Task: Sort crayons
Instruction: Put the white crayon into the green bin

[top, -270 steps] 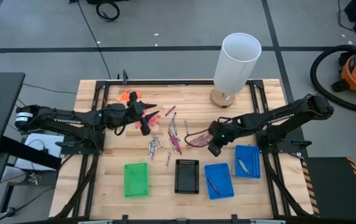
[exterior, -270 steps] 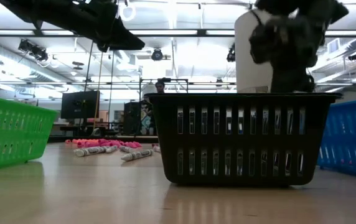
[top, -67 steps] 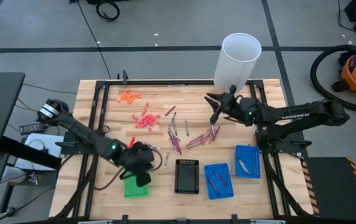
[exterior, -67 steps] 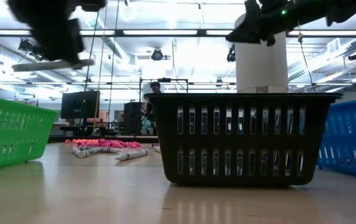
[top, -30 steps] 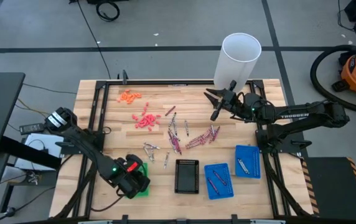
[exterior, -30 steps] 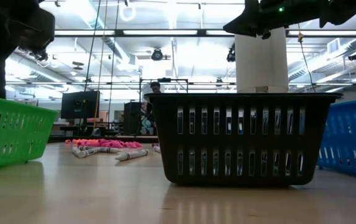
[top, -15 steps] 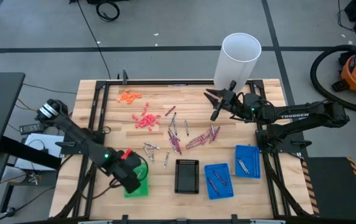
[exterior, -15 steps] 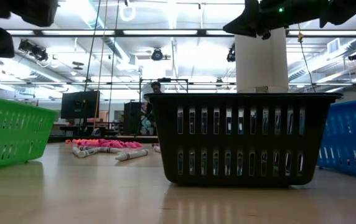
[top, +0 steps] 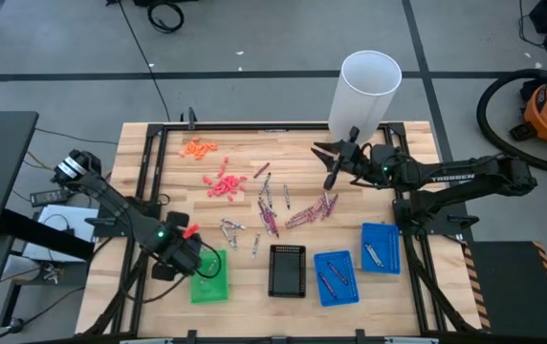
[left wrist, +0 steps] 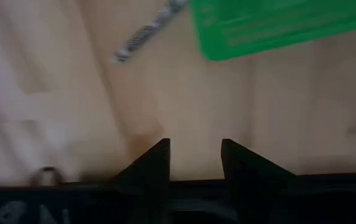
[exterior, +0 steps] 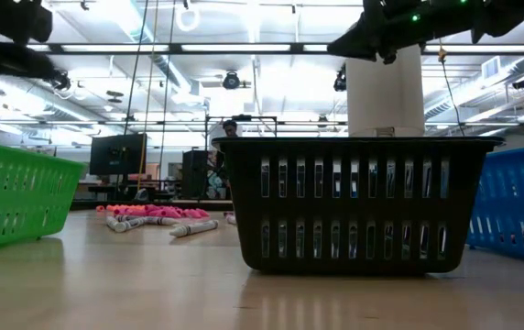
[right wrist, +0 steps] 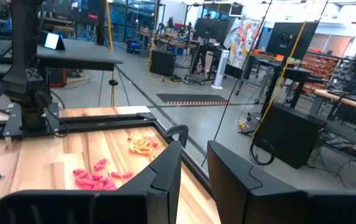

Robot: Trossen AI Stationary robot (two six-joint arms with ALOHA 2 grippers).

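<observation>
The crayons lie loose on the wooden table: a pink heap (top: 221, 184), an orange heap (top: 199, 147), and maroon and silvery sticks (top: 273, 205) in the middle. My left gripper (top: 182, 254) points down beside the green tray's (top: 210, 279) far left corner. In the left wrist view it (left wrist: 193, 155) is open over bare wood, with one silvery crayon (left wrist: 147, 34) beyond it. My right gripper (top: 335, 164) hovers level over the table's far right part. Its fingers (right wrist: 193, 168) stand apart with nothing between them.
A black tray (top: 287, 270) and two blue trays (top: 336, 277) (top: 380, 247) with a few crayons in them stand along the near edge. A tall white cylinder (top: 364, 96) stands at the far edge, behind my right gripper. In the low view the trays (exterior: 354, 202) hide most of the table.
My left gripper has left the spot over the pink heap. It has come down and gone toward the green tray, tipping from nearly level to pointing down as it went. My right arm has risen from the maroon crayons toward the far edge.
</observation>
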